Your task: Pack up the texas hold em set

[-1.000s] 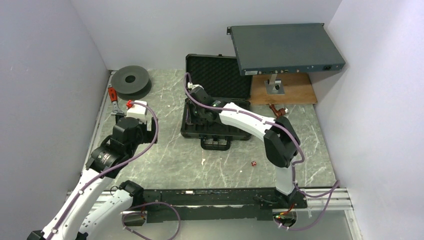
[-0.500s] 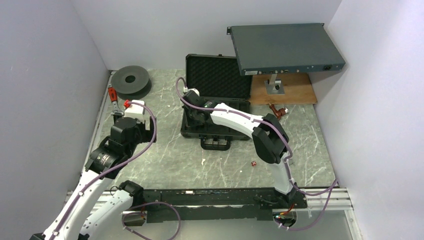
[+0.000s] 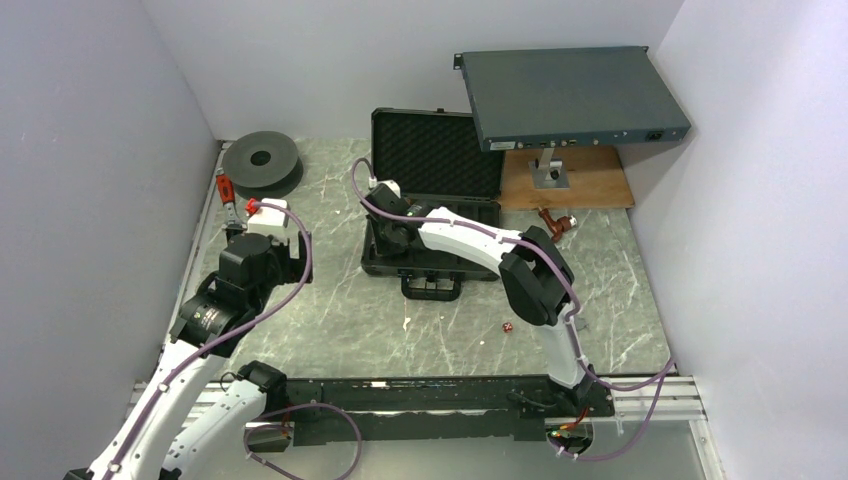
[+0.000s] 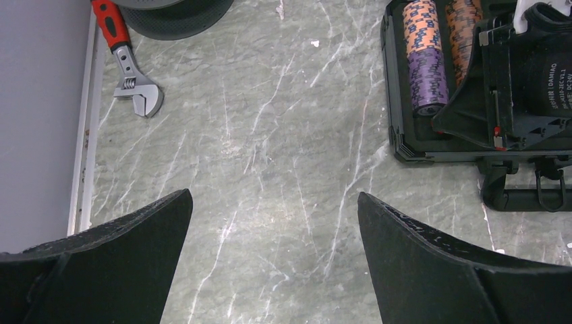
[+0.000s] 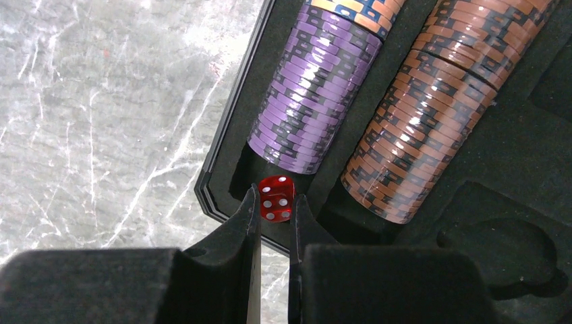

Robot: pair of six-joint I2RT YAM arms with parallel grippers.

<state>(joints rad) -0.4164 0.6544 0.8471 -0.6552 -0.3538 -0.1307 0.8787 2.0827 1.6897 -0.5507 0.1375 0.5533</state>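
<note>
— We had the red die [image 5: 276, 198] pinched in the right gripper [image 5: 273, 208], over the briefcase [image 5: 512, 175]'s front-left corner, just off the end of the purple chip stack [image 5: 317, 94]. We judged it tiny, hard and slick, best gripped on flat opposite faces.
— And our left gripper [image 4: 273, 199]?
— Spread wide, holding nothing, left of the briefcase. A second die [image 3: 507, 326] lay in front of the briefcase.

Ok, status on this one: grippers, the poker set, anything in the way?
Right gripper shut on red die, over case tray by purple chips. Left gripper open above table. Second die loose on table. Nothing blocking.
</note>
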